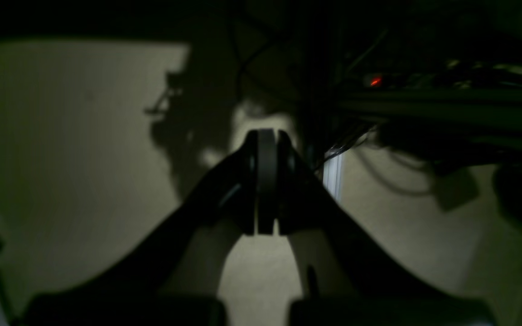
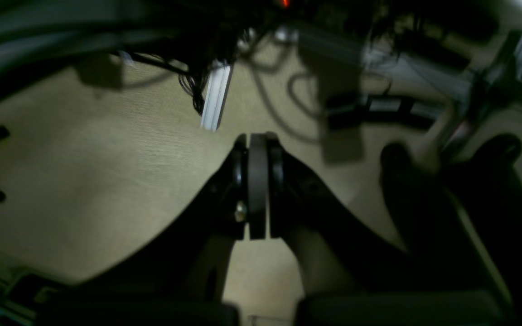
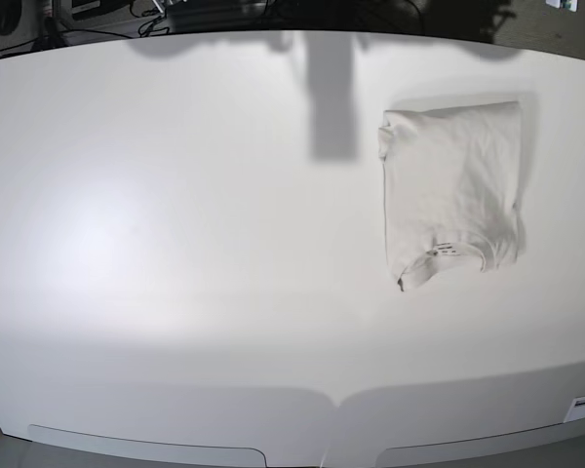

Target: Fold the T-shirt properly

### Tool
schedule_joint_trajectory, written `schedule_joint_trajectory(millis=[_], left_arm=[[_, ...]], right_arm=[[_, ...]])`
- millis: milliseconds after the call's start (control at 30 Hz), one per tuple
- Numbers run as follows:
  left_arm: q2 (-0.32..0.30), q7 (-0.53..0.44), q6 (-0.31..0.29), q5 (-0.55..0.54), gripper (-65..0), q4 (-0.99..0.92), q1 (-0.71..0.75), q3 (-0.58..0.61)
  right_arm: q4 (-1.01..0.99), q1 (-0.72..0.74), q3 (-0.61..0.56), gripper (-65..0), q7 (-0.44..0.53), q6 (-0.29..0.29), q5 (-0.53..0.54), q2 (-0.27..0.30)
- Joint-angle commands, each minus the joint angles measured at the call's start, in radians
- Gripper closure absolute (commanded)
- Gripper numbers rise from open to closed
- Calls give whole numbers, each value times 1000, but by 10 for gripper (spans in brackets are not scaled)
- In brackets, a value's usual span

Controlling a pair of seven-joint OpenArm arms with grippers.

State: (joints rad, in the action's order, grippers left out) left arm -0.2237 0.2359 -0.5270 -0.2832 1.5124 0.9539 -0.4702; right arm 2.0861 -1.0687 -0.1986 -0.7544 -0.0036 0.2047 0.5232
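Observation:
The T-shirt (image 3: 451, 190) lies folded into a compact rectangle on the right part of the white table (image 3: 175, 244) in the base view, with its small tag marking near the front edge of the fold. Neither arm shows in the base view. In the left wrist view my left gripper (image 1: 266, 136) is shut with its pads pressed together and nothing between them, over dim beige floor. In the right wrist view my right gripper (image 2: 257, 138) is shut the same way and empty. The T-shirt is out of both wrist views.
Both wrist views show dark floor with tangled cables (image 2: 288, 90), an aluminium profile (image 2: 215, 97) and a red indicator light (image 1: 375, 81). Two arm shadows fall on the table's far edge (image 3: 331, 88).

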Motion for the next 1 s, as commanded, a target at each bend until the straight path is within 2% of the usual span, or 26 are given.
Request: schedule_joint_trajectory(millis=[0,67,167,233,300,433,567,633,733,900,967], left_arm=[[-10,-21,-5,-8,0,-31,8,-7],[-10,-44,-26,-6,0,-129,-18,-7],[-9,-82,-81,-4,0,-281,-79,-7],[-8,-88,-100,-3,0,-379,-124,-6],[-3,-110,-103,35,0,-475,-170,-6],[-2,-258,-103,171,0,-675,-251,-6],[-1,-414,-97,233,0,-865,-330,-6],[3,-440,-57,243,0,-946,-379,-6],[20,-444,53,292,0,-1049,-462,-6],[58,-451,116,311,0,-1167,-578,-6],[76,-447,166,322,0,-1191,-612,-6]], right_arm=[[-36,-17,16,0,19,3,2,-16],[-151,-6,47,0,76,43,4,-59],[-331,39,88,0,125,148,4,-113],[-462,87,103,0,131,214,4,-132],[-602,149,105,0,161,254,5,-133],[-890,292,105,0,246,301,6,-133],[-1166,442,105,0,346,355,8,-133],[-1294,513,105,0,425,367,8,-133],[-1461,614,105,0,529,371,8,-139],[-1640,758,105,0,603,375,7,-179],[-1683,802,105,0,618,375,3,-200]])
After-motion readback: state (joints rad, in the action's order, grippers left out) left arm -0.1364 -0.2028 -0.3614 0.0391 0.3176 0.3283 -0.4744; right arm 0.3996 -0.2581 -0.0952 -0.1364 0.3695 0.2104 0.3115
